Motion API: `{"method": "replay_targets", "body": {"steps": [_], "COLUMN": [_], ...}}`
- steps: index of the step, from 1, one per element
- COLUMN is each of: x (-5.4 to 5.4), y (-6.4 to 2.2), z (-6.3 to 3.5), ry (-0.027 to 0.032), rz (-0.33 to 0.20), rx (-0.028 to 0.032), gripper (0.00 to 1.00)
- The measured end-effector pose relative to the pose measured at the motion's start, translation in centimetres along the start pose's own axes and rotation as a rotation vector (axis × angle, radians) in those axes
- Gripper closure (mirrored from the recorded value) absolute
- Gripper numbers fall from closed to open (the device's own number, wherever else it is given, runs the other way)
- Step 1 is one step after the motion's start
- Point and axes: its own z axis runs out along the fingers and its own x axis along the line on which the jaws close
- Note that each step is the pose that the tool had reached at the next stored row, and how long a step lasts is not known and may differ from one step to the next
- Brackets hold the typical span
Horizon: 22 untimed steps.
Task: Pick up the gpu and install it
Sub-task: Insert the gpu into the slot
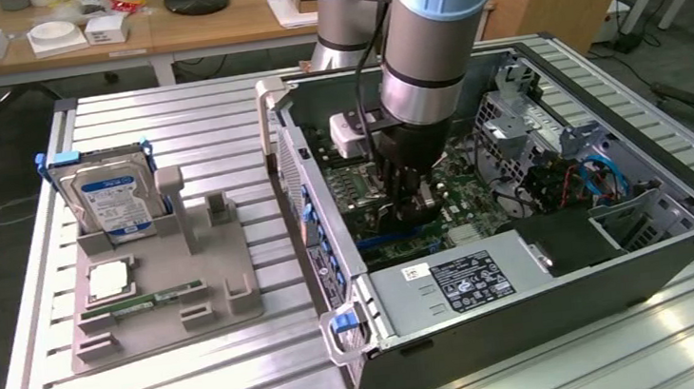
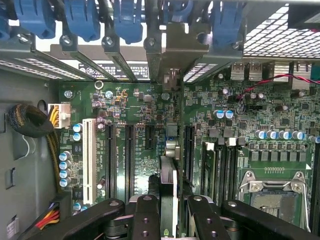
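The gpu is seen edge-on in the wrist view as a thin upright card, with its silver end bracket up against the case's rear slot openings. My gripper is shut on it, one black finger on each side. The card stands over the green motherboard, in line with a black expansion slot; whether it is seated I cannot tell. In the exterior view my gripper reaches down inside the open computer case over the motherboard.
Blue slot latches line the case's rear edge. A white slot and cables lie to one side, the CPU socket to the other. On the grey holder tray outside stand a hard drive, a chip and a RAM stick.
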Motion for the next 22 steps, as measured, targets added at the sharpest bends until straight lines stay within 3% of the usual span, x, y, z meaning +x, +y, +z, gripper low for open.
{"method": "replay_targets", "body": {"steps": [9, 15, 22], "x": [0.0, -0.01, -0.01], "y": [0.0, -0.01, -0.01], "z": [0.04, -0.17, -0.17], "ry": [-0.0004, -0.0005, -0.0004], "rz": [0.0, 0.0, 0.0], "rx": [0.0001, -0.0037, -0.0041], "gripper": [0.74, 0.74, 0.74]}}
